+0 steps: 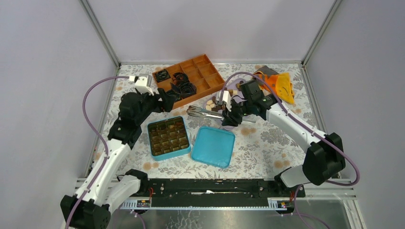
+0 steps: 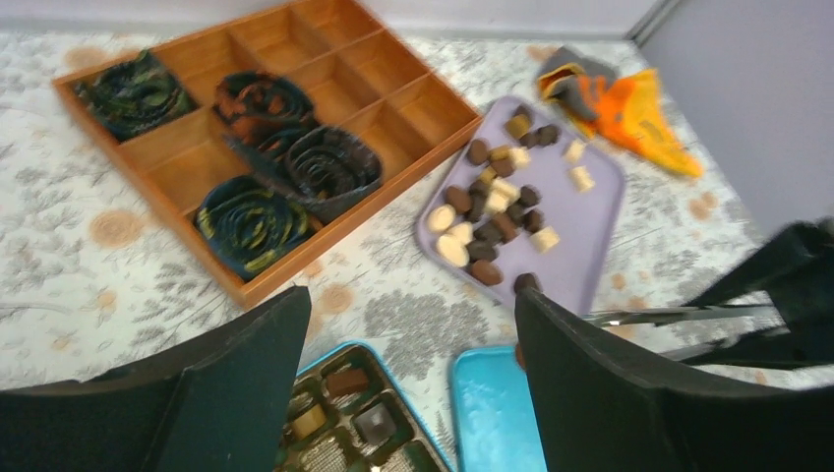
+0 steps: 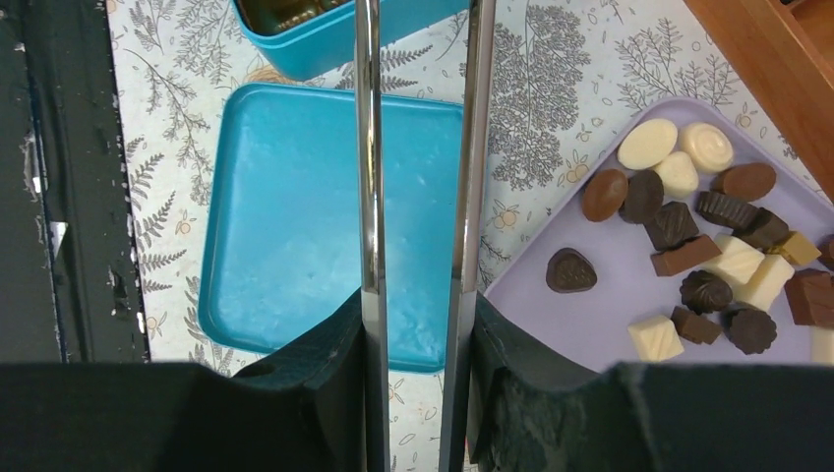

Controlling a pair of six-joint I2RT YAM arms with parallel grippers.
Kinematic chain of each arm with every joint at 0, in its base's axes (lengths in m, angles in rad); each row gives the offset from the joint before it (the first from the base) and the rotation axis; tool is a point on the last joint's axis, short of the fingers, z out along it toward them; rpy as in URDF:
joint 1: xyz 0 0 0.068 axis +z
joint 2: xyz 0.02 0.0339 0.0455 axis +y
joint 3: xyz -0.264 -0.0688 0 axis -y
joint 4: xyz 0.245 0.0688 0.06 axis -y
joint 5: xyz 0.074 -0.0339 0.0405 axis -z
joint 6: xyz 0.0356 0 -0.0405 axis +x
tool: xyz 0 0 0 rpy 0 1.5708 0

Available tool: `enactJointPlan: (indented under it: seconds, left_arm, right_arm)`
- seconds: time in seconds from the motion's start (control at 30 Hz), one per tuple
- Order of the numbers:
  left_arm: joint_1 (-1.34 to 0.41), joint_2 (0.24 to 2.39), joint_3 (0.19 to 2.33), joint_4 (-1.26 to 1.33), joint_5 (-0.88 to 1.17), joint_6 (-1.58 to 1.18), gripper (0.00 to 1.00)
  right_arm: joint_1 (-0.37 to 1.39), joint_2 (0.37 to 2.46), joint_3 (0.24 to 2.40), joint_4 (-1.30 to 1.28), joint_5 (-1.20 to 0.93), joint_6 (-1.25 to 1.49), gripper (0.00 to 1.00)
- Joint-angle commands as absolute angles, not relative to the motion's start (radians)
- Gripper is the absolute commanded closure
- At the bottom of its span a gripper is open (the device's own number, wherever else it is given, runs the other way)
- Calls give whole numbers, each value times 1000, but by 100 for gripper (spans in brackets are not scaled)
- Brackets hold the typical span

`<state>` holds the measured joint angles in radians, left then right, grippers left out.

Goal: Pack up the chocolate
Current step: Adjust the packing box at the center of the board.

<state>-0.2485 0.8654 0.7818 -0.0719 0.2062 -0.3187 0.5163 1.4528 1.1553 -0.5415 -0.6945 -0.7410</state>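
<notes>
The chocolate [image 3: 688, 246] lies as many dark, brown and cream pieces on a purple tray [image 3: 600, 324], which also shows in the top view [image 1: 210, 109] and the left wrist view [image 2: 590, 236]. A blue box [image 1: 150, 141] with a compartment insert holds a few pieces [image 2: 346, 382]. My right gripper [image 1: 228, 117] [image 3: 418, 315] is shut on metal tongs [image 3: 369, 147], whose arms reach out over the blue lid [image 3: 285, 216]; their tips are out of the wrist view. My left gripper [image 1: 167, 102] [image 2: 411, 300] is open and empty, above the box's far edge.
A wooden compartment tray [image 1: 203, 71] [image 2: 325, 59] at the back holds dark rolled-up patterned fabric [image 1: 184, 88] [image 2: 329, 167]. An orange cloth [image 1: 282, 85] [image 2: 639, 113] lies at the back right. The blue lid [image 1: 213, 146] lies right of the box.
</notes>
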Motion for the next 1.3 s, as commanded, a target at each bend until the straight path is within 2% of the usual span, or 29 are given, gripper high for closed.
enactJointPlan:
  seconds: [0.0, 0.2, 0.23, 0.33, 0.43, 0.57, 0.77, 1.1, 1.27]
  left_arm:
    - [-260, 977, 878, -238, 60, -185, 21]
    - [-261, 1100, 934, -425, -41, -25, 41]
    - [-261, 1103, 926, -437, -80, -19, 41]
    - [-261, 1088, 910, -489, -188, -65, 39]
    - [-253, 1050, 890, -545, -300, -187, 29]
    - [-198, 1050, 876, -626, -242, -336, 26]
    - [-127, 1178, 826, -623, -152, -401, 28]
    - [-64, 1331, 807, -580, -100, -404, 57]
    - [-43, 1364, 820, -578, -87, -392, 61]
  right_arm:
    - [510, 1387, 1109, -472, -665, -740, 100]
    - [476, 1348, 1069, -454, -685, -721, 100]
    - [474, 1348, 1070, -456, -687, -721, 100]
    - [468, 1345, 1063, -451, -695, -714, 100]
    - [463, 1347, 1058, -447, -700, -712, 100]
    - [458, 1345, 1059, -446, -705, -707, 100]
    - [430, 1343, 1054, -441, -724, -693, 100]
    - [413, 1339, 1051, -439, -735, -690, 100]
    - [413, 1343, 1051, -443, -737, -692, 100]
